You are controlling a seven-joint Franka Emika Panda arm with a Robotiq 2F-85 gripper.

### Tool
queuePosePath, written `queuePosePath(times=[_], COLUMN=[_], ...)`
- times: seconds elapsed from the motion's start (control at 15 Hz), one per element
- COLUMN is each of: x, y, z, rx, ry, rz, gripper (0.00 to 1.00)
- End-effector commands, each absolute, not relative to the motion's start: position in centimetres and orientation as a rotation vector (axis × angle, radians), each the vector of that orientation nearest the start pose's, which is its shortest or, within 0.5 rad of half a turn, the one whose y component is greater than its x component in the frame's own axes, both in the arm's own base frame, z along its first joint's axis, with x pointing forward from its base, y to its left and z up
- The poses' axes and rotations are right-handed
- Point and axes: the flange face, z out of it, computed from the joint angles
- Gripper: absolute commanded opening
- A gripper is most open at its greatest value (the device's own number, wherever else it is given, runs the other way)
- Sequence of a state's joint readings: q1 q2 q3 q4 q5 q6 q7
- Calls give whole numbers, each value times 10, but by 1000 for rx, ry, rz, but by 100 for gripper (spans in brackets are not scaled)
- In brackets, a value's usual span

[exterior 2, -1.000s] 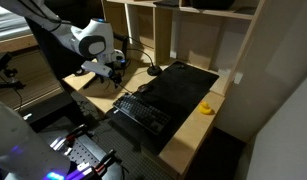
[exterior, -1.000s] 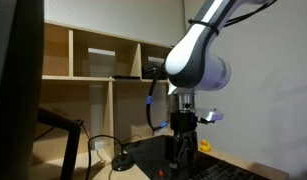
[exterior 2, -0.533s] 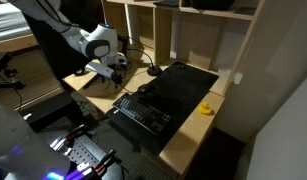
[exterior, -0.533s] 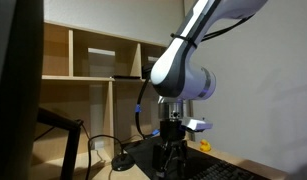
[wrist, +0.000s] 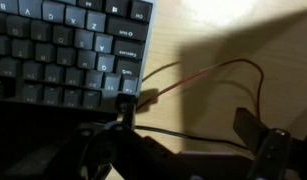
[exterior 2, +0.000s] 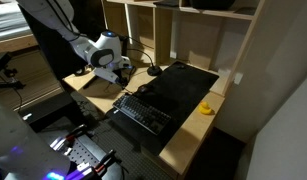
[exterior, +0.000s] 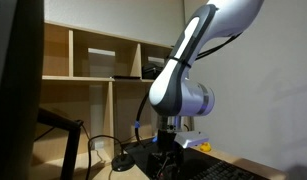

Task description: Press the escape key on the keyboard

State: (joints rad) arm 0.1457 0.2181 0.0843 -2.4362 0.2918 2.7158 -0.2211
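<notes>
The dark keyboard with rows of small square keys fills the upper left of the wrist view. It also lies on the desk in an exterior view. My gripper is open and empty. One fingertip stands right at the keyboard's near corner, by its corner key. The other fingertip is over bare wood. In both exterior views the gripper hangs low over the desk at the keyboard's end. I cannot tell whether it touches a key.
A red and a black cable cross the wooden desk beside the keyboard. A smooth black mat lies beyond the keyboard, with a small yellow object at its edge. A round black stand base and wooden shelves stand behind.
The arm has come down and shifted toward the keyboard's end. The gripper is lower over the desk than one second ago.
</notes>
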Motion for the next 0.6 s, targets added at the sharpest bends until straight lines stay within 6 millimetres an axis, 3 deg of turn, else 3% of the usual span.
queuePosePath(times=[0.0,0.2,0.53], x=[487,491,492], y=[102,100,110], z=[217,213,190], rx=[-2984,-2986,-2983], ry=[-258,-240,-229], rz=[-95,-102,-94], gripper=[100,100,100])
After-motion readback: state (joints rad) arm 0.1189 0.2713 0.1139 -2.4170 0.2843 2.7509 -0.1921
